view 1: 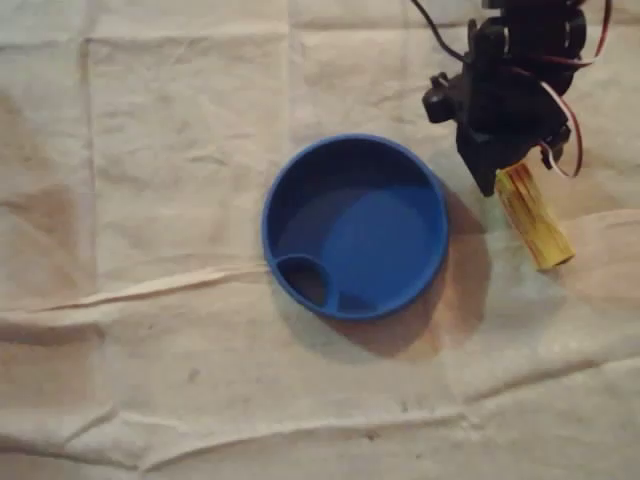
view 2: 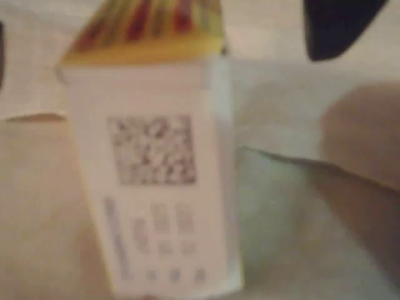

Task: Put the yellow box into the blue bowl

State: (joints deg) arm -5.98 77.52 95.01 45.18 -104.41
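The yellow box [view 1: 535, 217] lies on the cloth just right of the blue bowl [view 1: 355, 226], slanting from upper left to lower right. My black gripper [view 1: 502, 172] hangs over the box's upper end. In the wrist view the box [view 2: 153, 169] sits very close, with its white face and a QR code turned to the camera. A dark fingertip [view 2: 340, 25] shows to its upper right with a gap to the box, and a dark sliver of the other finger [view 2: 2, 53] shows at the left edge. The gripper [view 2: 169, 37] is open, its fingers on either side of the box without touching it.
A wrinkled beige cloth [view 1: 150, 330] covers the table, with raised folds along the lower half. The bowl holds nothing but a small moulded pocket [view 1: 305, 280] at its lower left. Red, white and black arm cables [view 1: 565, 120] loop at the top right.
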